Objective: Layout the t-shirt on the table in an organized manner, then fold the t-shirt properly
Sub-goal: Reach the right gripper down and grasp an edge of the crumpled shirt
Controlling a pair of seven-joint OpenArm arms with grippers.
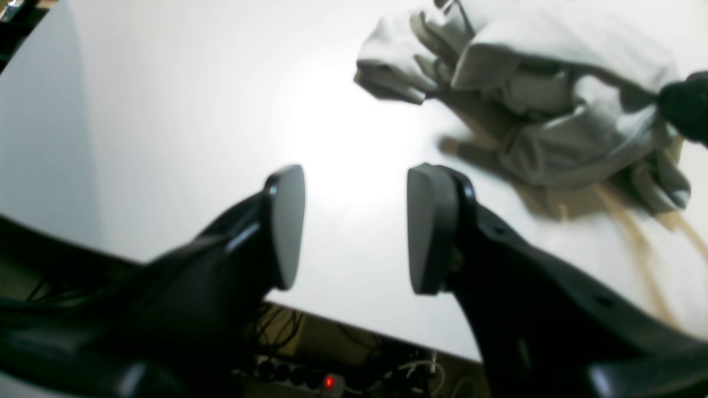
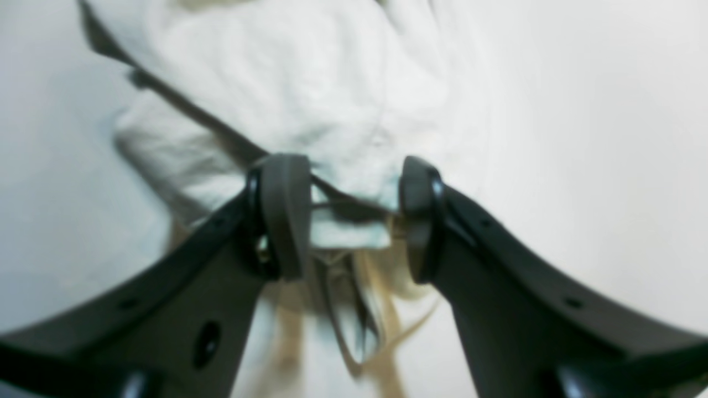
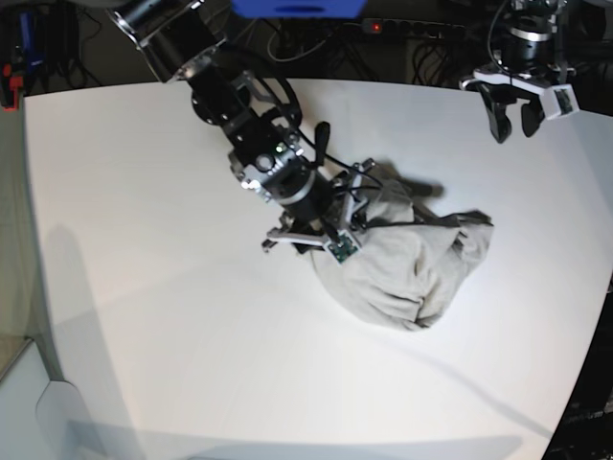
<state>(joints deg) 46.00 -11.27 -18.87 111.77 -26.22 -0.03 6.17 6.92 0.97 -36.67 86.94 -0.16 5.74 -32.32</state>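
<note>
- The t-shirt [image 3: 407, 268] lies bunched in a crumpled heap on the table [image 3: 144, 240], a little to the right of the middle in the base view, not spread out at all.
- My right gripper [image 2: 347, 218] is down at the near-left edge of that heap. Its jaws stand apart, one to each side of a folded bit of cloth, and a dark seam or hem runs across the gap between them.
- In my right wrist view the cloth sits between the pads [image 2: 285, 213], but I cannot tell whether they actually press on it; the jaws are parted, not clamped together.
- From the base view, my right arm [image 3: 254, 134] reaches in from the top left, and its wrist covers the heap's upper left corner.
- My left gripper [image 1: 354, 226] hangs open over bare table, holding nothing, with the white surface plain between its two pads.
- In my left wrist view the shirt is up and to the right, well apart from that gripper.
- In the base view, my left gripper [image 3: 512, 120] sits near the table's far right edge, clear of the shirt.
- A power strip with a red light [image 1: 329, 382] shows past the table edge, below my left gripper.
</note>
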